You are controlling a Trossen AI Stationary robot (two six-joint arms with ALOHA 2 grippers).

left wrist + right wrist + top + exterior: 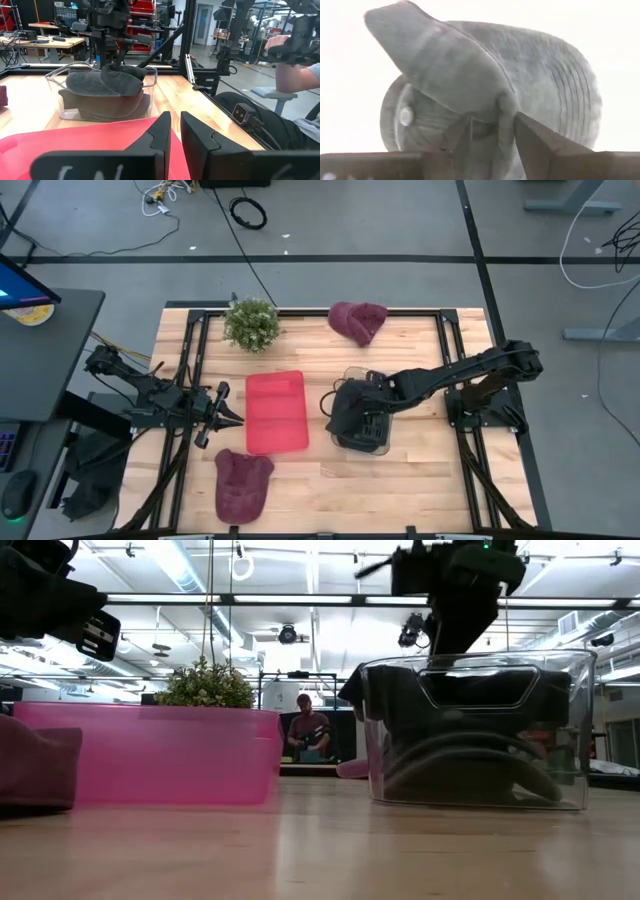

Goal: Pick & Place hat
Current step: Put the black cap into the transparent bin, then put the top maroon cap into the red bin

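The right end effector [372, 392] is opening to let go of the dark grey hat [350, 412], which lies partly inside the clear bin [362, 442] near the centre of the surface [420, 470]; in the high view the hat's brim side spills over the bin's 9 o'clock wall. The right wrist view confirms the fingers [530, 137] are spread around the fabric at the brim. The step in hand appears to be seating the hat in the bin. To do it well, the arm should probably shift slightly toward 3 o'clock while letting go, so the overhanging part clears the rim and drops inside; this release risks the hat sliding out. The left end effector [228, 417] waits at 9 o'clock beside the pink tray [276, 410], fingers nearly together and grasping nothing. Two maroon hats [243, 483] [358, 319] lie untouched at 7 and 12 o'clock.
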